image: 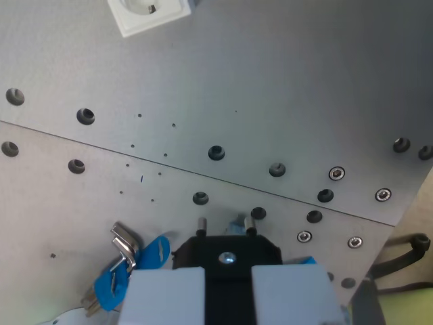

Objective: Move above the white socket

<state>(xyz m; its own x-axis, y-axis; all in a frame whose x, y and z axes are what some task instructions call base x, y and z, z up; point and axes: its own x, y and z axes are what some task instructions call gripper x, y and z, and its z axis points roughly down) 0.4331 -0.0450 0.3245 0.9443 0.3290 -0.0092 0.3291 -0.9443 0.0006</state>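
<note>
The step in hand is judged to be the move toward the socket [150,12], and it is not yet done. The white socket is seen at the top of the wrist view, left of the middle, partly cut off by the picture's edge. It lies flat on the grey table [284,81], well apart from the tool [229,288].

The tool is seen at the bottom of the view. Two pale fingers [166,294] are closed on a black plug [229,254], which is held between them. Two metal pins [201,223] are seen sticking out from the plug, pointing up the picture.

For the next move, the tool should likely be carried up the view and to the wrist view's left, until the plug is right over the socket. The plug should be kept level on the way, so the pins stay lined up with the holes.

One socket is counted, one plug, and two pins. One bunch of keys with blue parts is seen at the wrist view's left of the tool. Many small holes and four bright screws [337,174] are seen in the table. One seam is seen across the table.
</note>
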